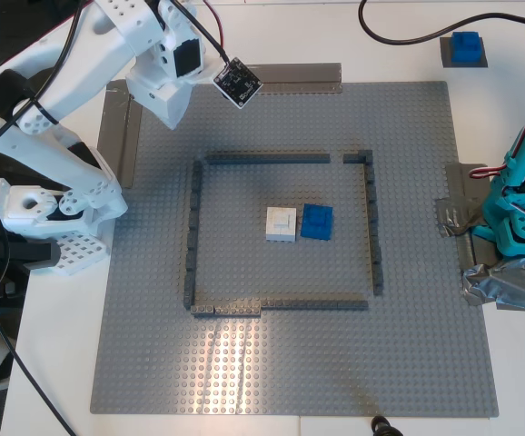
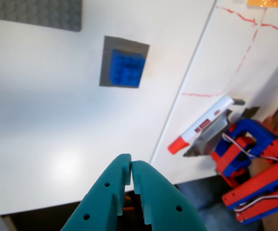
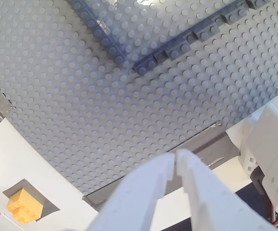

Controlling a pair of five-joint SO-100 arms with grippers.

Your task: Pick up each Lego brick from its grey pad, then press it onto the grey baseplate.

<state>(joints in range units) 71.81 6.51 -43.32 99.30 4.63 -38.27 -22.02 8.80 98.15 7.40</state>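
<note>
Two bricks wait on their pads. One blue brick (image 1: 466, 45) sits on a grey pad (image 1: 463, 63) at the upper right of the exterior view, off the grey baseplate (image 1: 244, 363). An orange brick (image 3: 25, 206) sits on its own pad (image 3: 50, 208), low and left in the second wrist view. Another blue brick (image 1: 316, 221) is near the plate's middle, just beside a white brick (image 1: 281, 223). My first gripper (image 2: 131, 171) has its teal fingers together, holding nothing. My second gripper (image 3: 175, 161) has its white fingers together too, empty. I think the bricks are light, hard and smooth. I would pinch the flat sides, not the bumps.
</note>
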